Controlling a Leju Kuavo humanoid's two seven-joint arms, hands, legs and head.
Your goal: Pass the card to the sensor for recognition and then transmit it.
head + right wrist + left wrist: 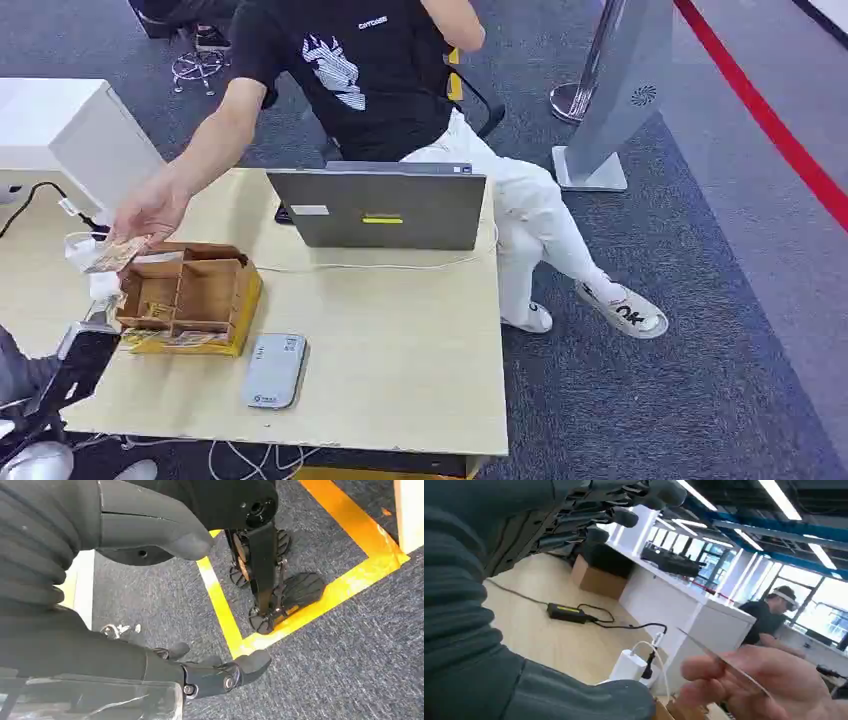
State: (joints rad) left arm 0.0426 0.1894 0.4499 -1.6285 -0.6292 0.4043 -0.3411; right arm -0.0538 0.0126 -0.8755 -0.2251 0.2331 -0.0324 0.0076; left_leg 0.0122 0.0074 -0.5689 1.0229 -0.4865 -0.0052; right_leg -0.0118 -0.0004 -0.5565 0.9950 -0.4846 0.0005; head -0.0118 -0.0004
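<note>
Light wood table (pixel 400 330) on grey carpet, person seated behind a laptop (pixel 380 208).
Left hand (pixel 614 515) empty, fingers spread, raised over the table's left edge. Right hand (pixel 210 672) hangs over the floor, fingers loosely curled on nothing. Person's hand (pixel 148 212) holds the card (pixel 113 257), just left of the wooden organizer (pixel 188 290); compartment contents unclear. Sensor (pixel 275 370) lies flat near it.

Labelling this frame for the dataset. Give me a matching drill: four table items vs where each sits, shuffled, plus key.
Things:
1. card
2. laptop
3. card reader
4. wooden organizer

Places:
A. flat on the table near its front edge
B. at the far edge, in front of the seated person
C. on the table's left part, on a yellow base
D. in the person's hand

Pairs: 1-D, 2-B, 3-A, 4-C
</note>
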